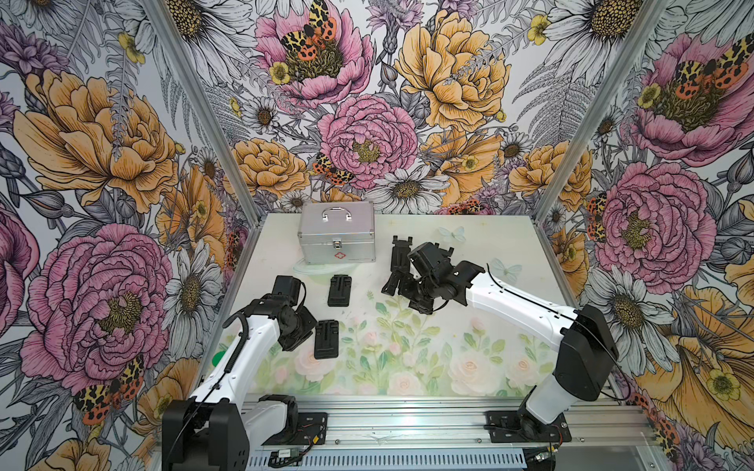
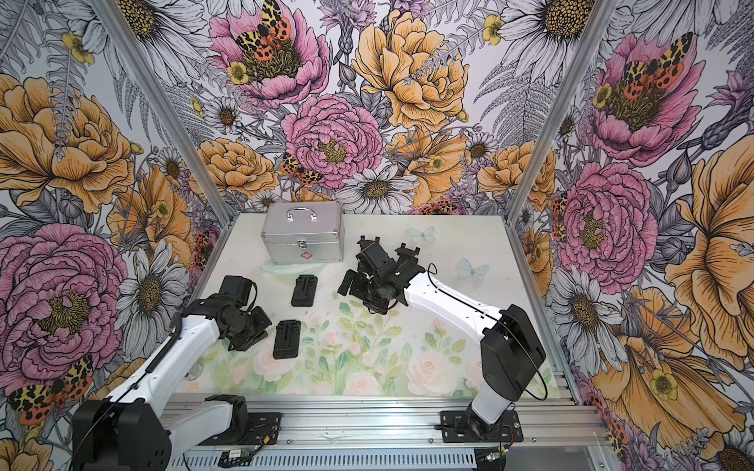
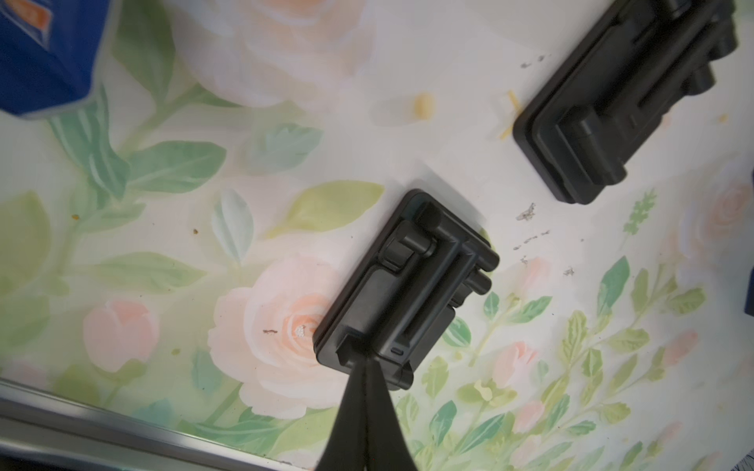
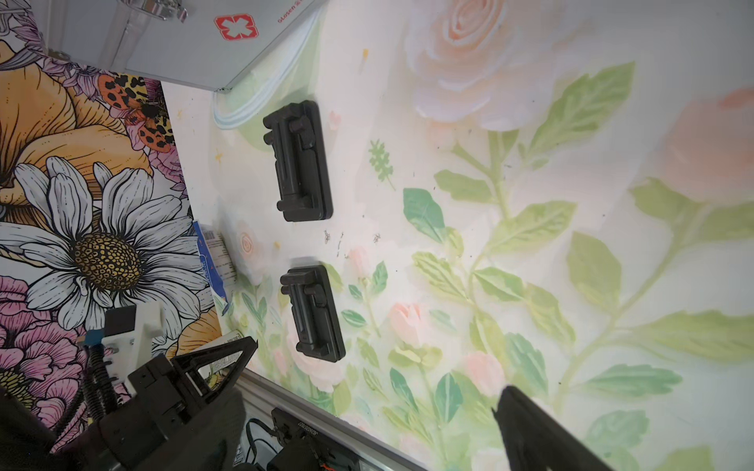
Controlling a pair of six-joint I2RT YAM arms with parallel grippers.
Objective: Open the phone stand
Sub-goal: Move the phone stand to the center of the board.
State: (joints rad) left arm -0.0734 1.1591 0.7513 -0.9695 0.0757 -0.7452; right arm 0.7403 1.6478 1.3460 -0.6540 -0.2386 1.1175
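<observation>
Closed silver case [image 1: 337, 244], contents hidden, folded phone stand [image 1: 326, 339] outside

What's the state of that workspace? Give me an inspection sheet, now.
Surface: floral mat, with small scuffs and crumbs.
Job's things: far folded stand; near folded stand; what look like opened stands by the right arm.
Clutter: silver first-aid case, blue packet.
Grippers: left gripper shut, tips at the near folded stand's end, grip unclear; right gripper open, empty.
Cables: black cables along both arms; loose wires at the rail.
Surroundings: flowered walls, aluminium posts.
</observation>
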